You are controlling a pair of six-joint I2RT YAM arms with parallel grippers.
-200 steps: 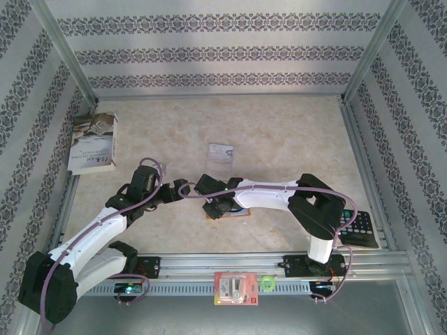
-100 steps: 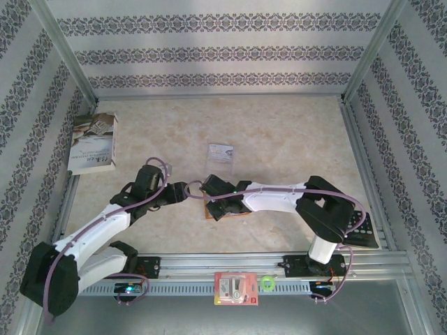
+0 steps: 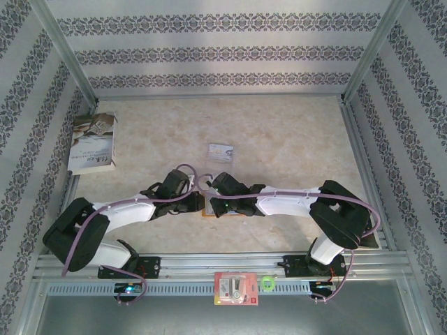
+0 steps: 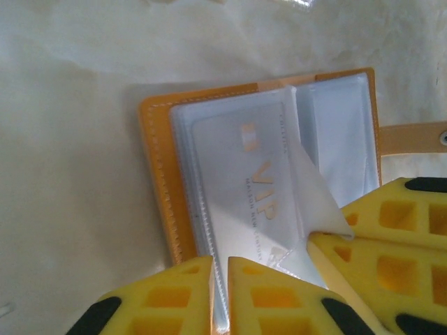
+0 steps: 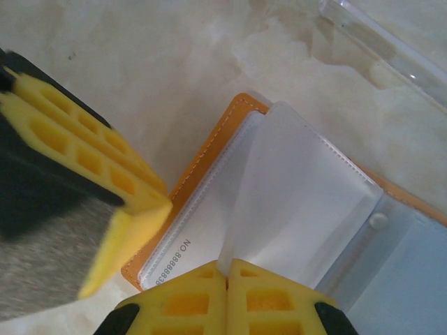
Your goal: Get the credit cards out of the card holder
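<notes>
The orange-tan card holder lies open on the table, its clear pockets up. A pale credit card marked VIP sits inside a pocket; its other end, printed with a number, is the credit card. My left gripper is closing on the near edge of the clear pocket stack. My right gripper is shut on the corner of one clear pocket page and holds it lifted. From above, both grippers meet over the card holder, the left gripper beside the right gripper.
A clear plastic tray with something pale in it lies on the table behind the grippers. A book leans at the far left. A red-and-white packet and a green ring rest on the front rail.
The left arm has stretched low and to the right, bringing its gripper onto the card holder. The right arm has risen a little, its gripper staying over the holder.
</notes>
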